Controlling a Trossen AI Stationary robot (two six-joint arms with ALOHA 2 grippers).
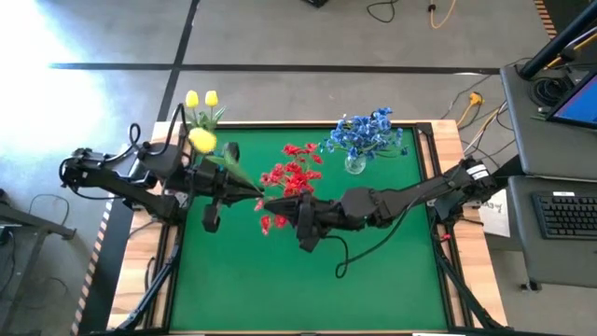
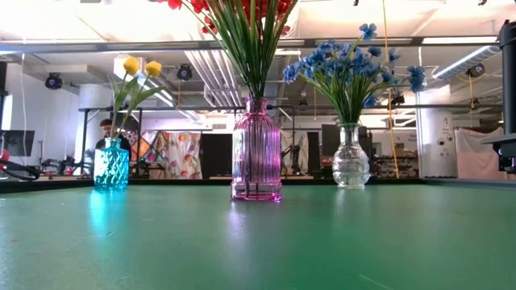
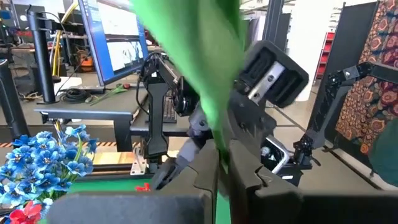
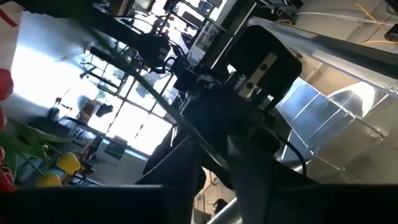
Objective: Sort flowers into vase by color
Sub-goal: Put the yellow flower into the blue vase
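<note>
Both grippers meet above the green table, between the left edge and the pink vase. My left gripper [image 1: 252, 190] [image 3: 221, 180] is shut on a yellow flower whose bud [image 1: 202, 140] lies back over the left arm. Its stem [image 4: 143, 87] slants down to my right gripper [image 1: 272, 203] [image 4: 214, 169]. That gripper is open, with a finger on each side of the stem's lower end. Yellow flowers [image 2: 139, 68] stand in a blue vase [image 2: 111, 165], red ones [image 1: 294, 173] in a pink vase [image 2: 256, 153], and blue ones [image 1: 362, 133] in a clear vase [image 2: 351, 157]. My left gripper pinches the yellow flower between its two fingers at the middle of the stem, where a broad green leaf [image 3: 211, 93] grows. The fingers come level from the table's left and lie across the stem. The flower is lifted clear of the table and tilted, bud toward the left.
The three vases stand in a row along the table's far side, the blue one [image 1: 198, 126] at the far left corner. The near half of the green mat [image 1: 308, 289] is bare. A desk with a keyboard [image 1: 571, 215] stands to the right of the table.
</note>
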